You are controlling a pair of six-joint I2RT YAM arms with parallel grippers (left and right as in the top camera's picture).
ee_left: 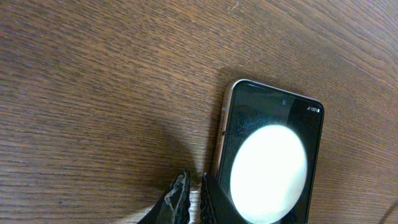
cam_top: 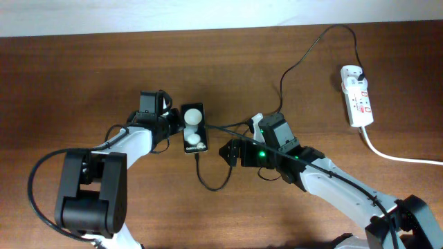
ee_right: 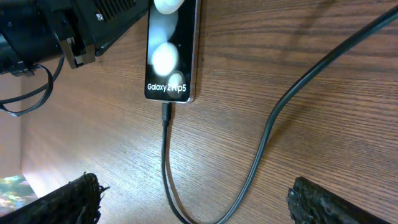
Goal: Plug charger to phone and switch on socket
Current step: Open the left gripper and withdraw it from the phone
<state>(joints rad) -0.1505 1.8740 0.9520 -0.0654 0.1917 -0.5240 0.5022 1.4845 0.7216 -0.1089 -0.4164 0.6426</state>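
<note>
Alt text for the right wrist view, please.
The charger cable is plugged into the phone's lower end, then loops down and away to the right across the wooden table. The right gripper, open, frames the bottom corners.

From my station the table reads as brown wood with plain grain and a dull, low sheen. The phone has a glossy, glass-like face (its screen shows white blobs) and a smooth, metallic-looking edge. The charger cable looks matt black and rubbery. The socket is smooth white plastic. On the right gripper I see pads that are black and coarse-textured.
</note>
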